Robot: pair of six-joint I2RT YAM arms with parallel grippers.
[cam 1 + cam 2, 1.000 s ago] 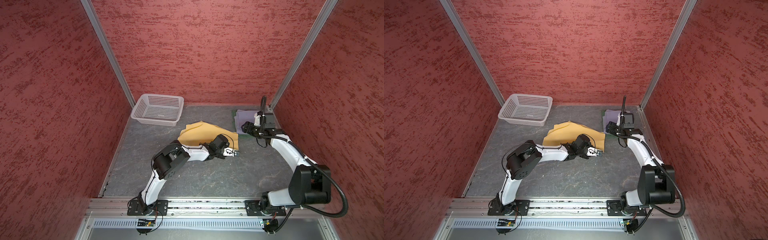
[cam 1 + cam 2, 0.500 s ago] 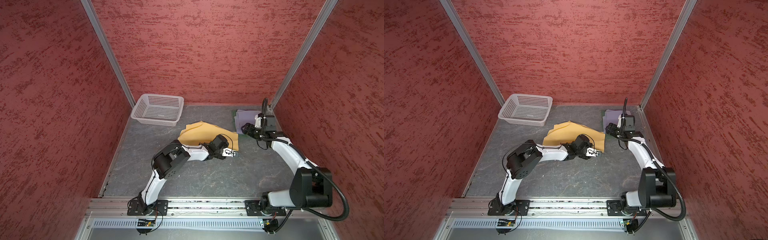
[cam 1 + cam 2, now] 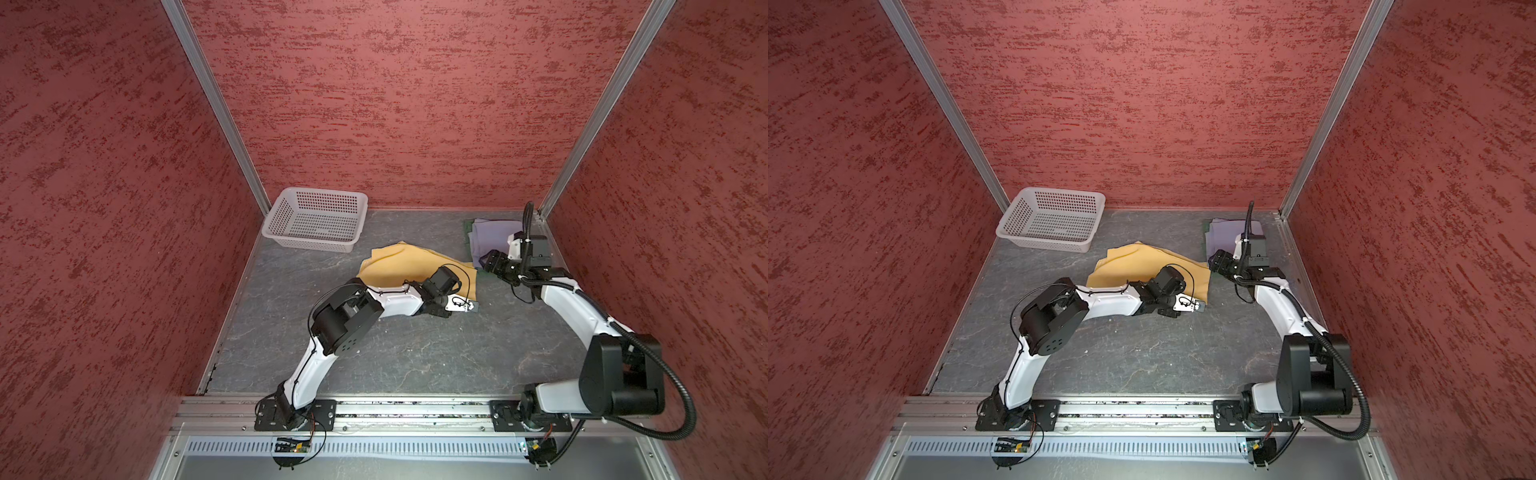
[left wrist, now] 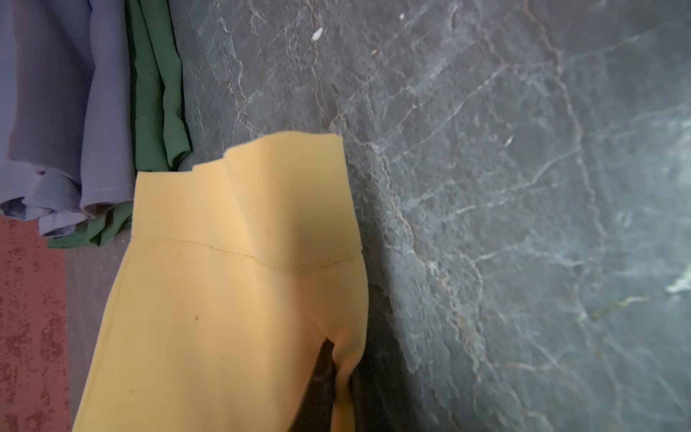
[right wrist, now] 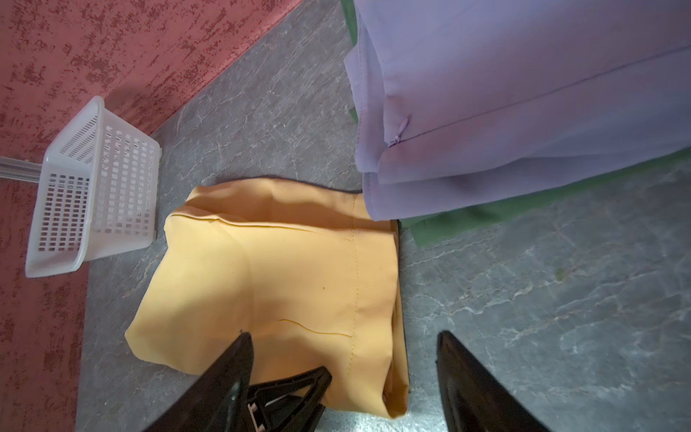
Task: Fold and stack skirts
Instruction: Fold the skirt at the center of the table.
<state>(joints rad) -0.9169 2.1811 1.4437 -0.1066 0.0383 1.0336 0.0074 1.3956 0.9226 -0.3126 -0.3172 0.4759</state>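
While the yellow skirt (image 5: 280, 269) is pinched by the left gripper (image 3: 467, 306), the right gripper (image 5: 344, 336) is spread wide beside the lavender skirt (image 5: 523, 93), laid on the green skirt (image 4: 157, 93) in the tabletop's (image 3: 415, 353) far right corner.

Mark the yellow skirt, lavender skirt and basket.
yellow skirt (image 3: 399, 266), in a top view, middle of the bare cloth.
lavender skirt (image 5: 523, 93), right wrist view, top folded panel.
basket (image 3: 277, 214), in a top view, side wall.

Soft even light, faint shadows; left wrist view slightly blurred.
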